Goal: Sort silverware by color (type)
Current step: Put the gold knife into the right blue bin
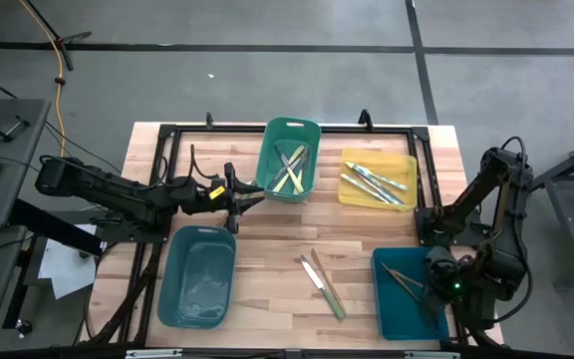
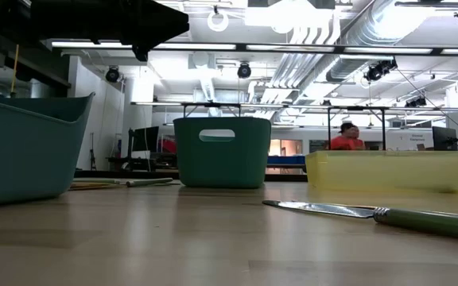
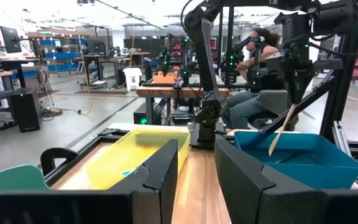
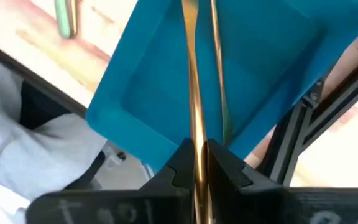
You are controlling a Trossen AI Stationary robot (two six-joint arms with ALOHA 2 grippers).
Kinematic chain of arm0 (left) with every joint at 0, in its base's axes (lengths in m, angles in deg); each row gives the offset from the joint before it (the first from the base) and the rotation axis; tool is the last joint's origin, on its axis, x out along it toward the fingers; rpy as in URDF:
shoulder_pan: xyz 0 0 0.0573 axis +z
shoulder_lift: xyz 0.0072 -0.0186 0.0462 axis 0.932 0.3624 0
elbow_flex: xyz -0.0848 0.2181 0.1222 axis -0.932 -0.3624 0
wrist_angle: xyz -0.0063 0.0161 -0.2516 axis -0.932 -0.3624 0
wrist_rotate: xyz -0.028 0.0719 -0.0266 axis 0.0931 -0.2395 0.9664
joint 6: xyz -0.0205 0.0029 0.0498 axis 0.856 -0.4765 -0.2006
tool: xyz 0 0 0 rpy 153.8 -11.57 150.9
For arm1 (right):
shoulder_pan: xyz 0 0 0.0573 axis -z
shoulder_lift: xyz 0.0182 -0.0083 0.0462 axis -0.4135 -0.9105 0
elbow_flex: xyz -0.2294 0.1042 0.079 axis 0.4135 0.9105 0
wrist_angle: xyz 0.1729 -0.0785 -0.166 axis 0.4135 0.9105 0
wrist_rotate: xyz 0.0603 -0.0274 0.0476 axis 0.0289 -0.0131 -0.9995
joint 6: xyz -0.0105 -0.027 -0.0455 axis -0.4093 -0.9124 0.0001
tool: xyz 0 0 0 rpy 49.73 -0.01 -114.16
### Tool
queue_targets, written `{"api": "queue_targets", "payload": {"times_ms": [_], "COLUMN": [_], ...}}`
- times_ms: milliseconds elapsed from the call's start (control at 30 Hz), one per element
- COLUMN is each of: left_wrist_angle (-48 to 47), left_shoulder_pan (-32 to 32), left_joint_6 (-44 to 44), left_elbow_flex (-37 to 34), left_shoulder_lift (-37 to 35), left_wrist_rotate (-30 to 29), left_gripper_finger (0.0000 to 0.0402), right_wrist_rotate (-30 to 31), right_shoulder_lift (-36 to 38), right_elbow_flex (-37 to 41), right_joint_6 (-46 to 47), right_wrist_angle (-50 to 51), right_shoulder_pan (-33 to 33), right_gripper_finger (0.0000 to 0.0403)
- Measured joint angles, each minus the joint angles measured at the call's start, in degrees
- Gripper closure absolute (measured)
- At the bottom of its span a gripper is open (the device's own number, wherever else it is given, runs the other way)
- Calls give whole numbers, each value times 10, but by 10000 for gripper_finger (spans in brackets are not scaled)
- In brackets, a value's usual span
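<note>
Wooden tabletop (image 1: 267, 274) holds four bins. Above the blue bin (image 4: 272, 68), our right gripper (image 4: 197, 163) pinches a brown-handled utensil (image 4: 194, 93); next we release it there. Left gripper (image 1: 252, 194) waits half-open beside the green bin (image 1: 289, 135), holding nothing.

A wide workshop hall is seen beyond the wooden table (image 1: 267, 279), its grey concrete floor (image 1: 267, 60) crossed by dark lines. White ducts (image 2: 324, 32) and strip lights (image 2: 173, 49) are hung overhead. Workbenches (image 3: 166, 92) and shelving (image 3: 55, 53) are ranged behind, where a seated person (image 3: 260, 68) is glimpsed.
</note>
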Motion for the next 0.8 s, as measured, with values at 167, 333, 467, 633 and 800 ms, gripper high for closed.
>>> {"api": "queue_targets", "payload": {"times_ms": [167, 333, 467, 633, 800], "left_wrist_angle": [0, 0, 2, 3, 16], "left_shoulder_pan": [0, 0, 0, 0, 0], "left_joint_6": [0, 0, 0, 0, 0], "left_elbow_flex": [0, 0, 0, 0, 0], "left_shoulder_lift": [0, 0, 0, 0, 0], "left_wrist_rotate": [0, 0, 0, 0, 0], "left_gripper_finger": [300, 300, 300, 300, 300], "right_wrist_rotate": [-33, -20, -2, -1, 1], "right_shoulder_lift": [-25, -64, -101, -150, -200], "right_elbow_flex": [0, 0, 0, 0, 0], "right_joint_6": [5, 4, 3, 3, 4], "right_wrist_angle": [15, 15, 15, 12, 10], "right_shoulder_pan": [5, 5, 5, 5, 14], "right_gripper_finger": [388, 388, 388, 389, 389]}}
